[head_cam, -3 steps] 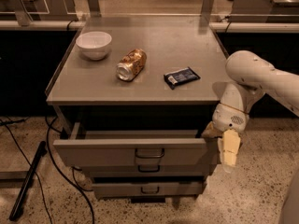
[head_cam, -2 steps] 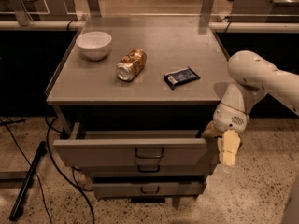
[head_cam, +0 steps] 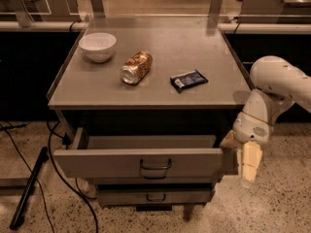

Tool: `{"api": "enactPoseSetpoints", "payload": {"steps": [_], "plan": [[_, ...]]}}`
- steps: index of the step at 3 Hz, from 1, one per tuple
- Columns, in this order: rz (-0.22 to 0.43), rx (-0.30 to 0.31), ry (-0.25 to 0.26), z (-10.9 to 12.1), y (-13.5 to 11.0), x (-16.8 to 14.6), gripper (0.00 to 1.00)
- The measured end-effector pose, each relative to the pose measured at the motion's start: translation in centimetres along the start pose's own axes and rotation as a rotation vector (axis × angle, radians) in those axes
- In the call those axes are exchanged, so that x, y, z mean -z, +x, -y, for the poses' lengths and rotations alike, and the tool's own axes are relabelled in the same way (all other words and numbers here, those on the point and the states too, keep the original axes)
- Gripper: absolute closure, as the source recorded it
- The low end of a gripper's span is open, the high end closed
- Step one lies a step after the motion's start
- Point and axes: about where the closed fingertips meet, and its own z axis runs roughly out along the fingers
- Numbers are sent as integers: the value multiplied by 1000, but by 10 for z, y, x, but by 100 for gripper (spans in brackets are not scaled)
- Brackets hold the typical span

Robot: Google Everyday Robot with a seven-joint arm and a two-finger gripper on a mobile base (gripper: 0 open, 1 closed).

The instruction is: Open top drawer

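The top drawer (head_cam: 97, 163) is the wide grey front with a dark wire handle (head_cam: 155, 168) at its centre. It stands pulled out from the grey cabinet (head_cam: 146, 96), and its inside shows from above. My gripper (head_cam: 243, 160) hangs from the white arm (head_cam: 274, 89) at the right end of the drawer front, right of the handle and level with it. A cream part of it points down past the front's corner.
A narrower drawer front (head_cam: 155, 196) sits below, closed. On the cabinet top lie a white bowl (head_cam: 97, 46), a can on its side (head_cam: 136, 67) and a dark packet (head_cam: 188, 79). Black cables and a dark pole (head_cam: 29, 188) lie on the floor at left.
The top drawer has come a little further out, and my gripper has moved with it. The top drawer stays pulled out and my gripper stays at its right end.
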Motion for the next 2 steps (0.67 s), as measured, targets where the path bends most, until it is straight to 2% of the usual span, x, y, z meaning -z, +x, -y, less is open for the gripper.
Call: {"api": "enactPoseSetpoints", "payload": {"steps": [1,2], "plan": [[-5,-42,-32,-13,11,-1,0],[-5,-42,-32,-13,11,-1,0]]}}
